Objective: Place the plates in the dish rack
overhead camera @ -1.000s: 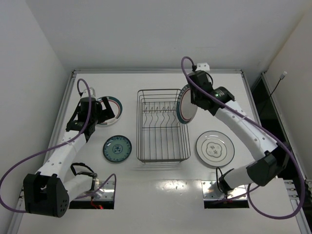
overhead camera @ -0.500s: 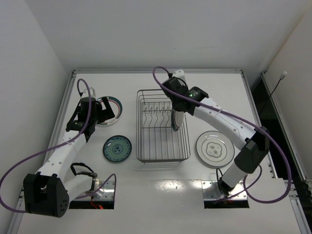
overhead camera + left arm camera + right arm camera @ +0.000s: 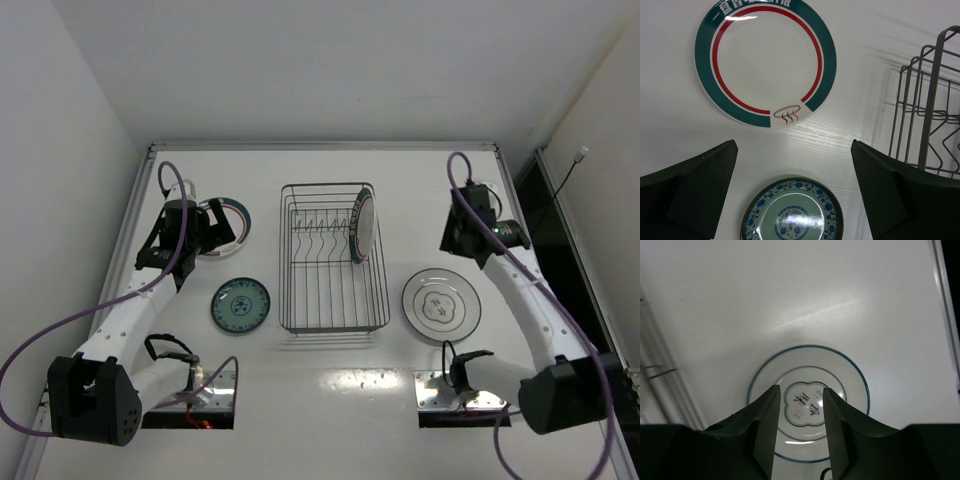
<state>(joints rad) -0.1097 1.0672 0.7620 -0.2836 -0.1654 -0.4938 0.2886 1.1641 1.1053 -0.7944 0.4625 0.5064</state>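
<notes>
White worktop (image 3: 330, 165) carries the dish rack (image 3: 320, 290), where the racked plate (image 3: 360, 226) stands on edge, well left of the right end effector (image 3: 800, 390). Its fingers are slightly parted and empty above the pale plate (image 3: 852, 385). The left end effector (image 3: 792, 147) is spread wide and empty, with the flat banded plate beneath it and the teal plate on the near side.

Your dish rack (image 3: 335, 327) holds an upright plate (image 3: 361, 226); left of it lie a far plate (image 3: 234, 222) and a near plate (image 3: 241, 305), right of it a lone plate (image 3: 441, 304).
</notes>
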